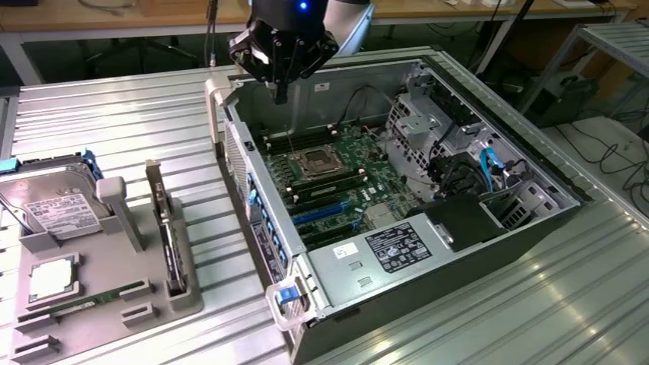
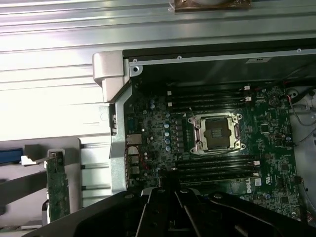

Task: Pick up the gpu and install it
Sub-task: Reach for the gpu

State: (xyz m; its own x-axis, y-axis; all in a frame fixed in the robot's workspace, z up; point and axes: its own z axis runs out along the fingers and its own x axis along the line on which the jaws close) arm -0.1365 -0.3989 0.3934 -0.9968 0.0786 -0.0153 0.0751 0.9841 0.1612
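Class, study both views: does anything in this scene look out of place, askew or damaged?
Nothing stands out. The gpu stands upright in the gray holder, the computer case lies open and tidy, and the shut gripper hangs empty above it.

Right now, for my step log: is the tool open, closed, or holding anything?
Tool: closed, holding nothing; the gpu stands in the gray holder beside the computer case.

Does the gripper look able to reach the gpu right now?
Probably yes: the gpu stands edge-on in the grey holder with its top edge uncovered, and the gripper hangs above the computer case, fingers shut.
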